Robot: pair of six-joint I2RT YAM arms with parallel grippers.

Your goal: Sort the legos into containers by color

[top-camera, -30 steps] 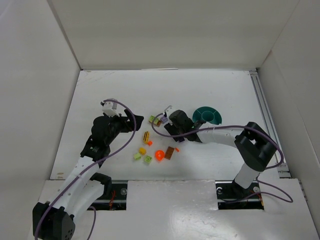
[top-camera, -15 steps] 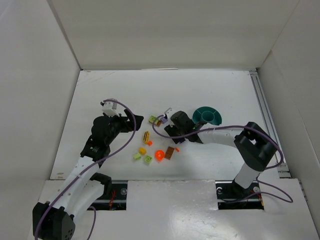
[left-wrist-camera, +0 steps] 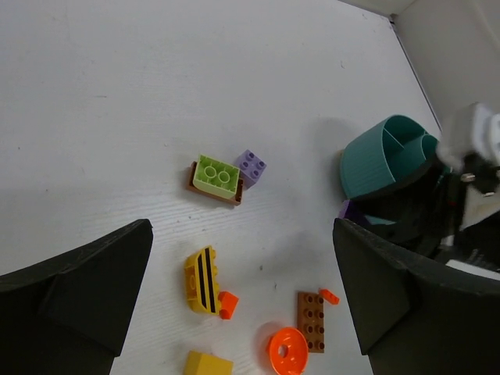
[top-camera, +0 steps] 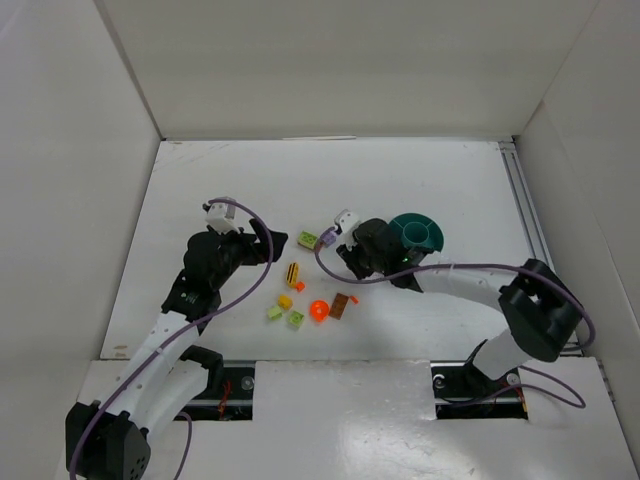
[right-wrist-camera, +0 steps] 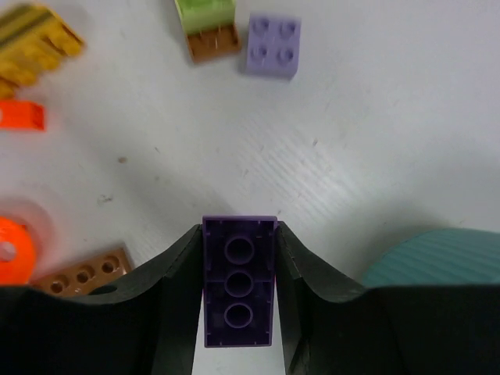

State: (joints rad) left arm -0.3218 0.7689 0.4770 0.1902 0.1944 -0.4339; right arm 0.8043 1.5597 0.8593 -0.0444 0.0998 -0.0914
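My right gripper [top-camera: 358, 248] is shut on a dark purple brick [right-wrist-camera: 238, 291], held above the table just left of the teal divided bowl [top-camera: 415, 232], whose rim shows in the right wrist view [right-wrist-camera: 445, 262]. A light purple brick [right-wrist-camera: 273, 45] and a lime brick on a brown one [right-wrist-camera: 205, 17] lie beyond it. My left gripper [top-camera: 268, 243] is open and empty, above a yellow striped brick [left-wrist-camera: 201, 279], a small orange piece [left-wrist-camera: 227, 304], a brown plate [left-wrist-camera: 310, 320] and the round orange piece [left-wrist-camera: 287, 352].
A yellow brick [top-camera: 285, 301] and two lime bricks [top-camera: 274, 313] [top-camera: 296, 319] lie near the front. White walls enclose the table on three sides. A rail [top-camera: 530, 240] runs along the right edge.
My right gripper has closed on the dark purple brick and lifted it off the table. The left arm has barely moved.
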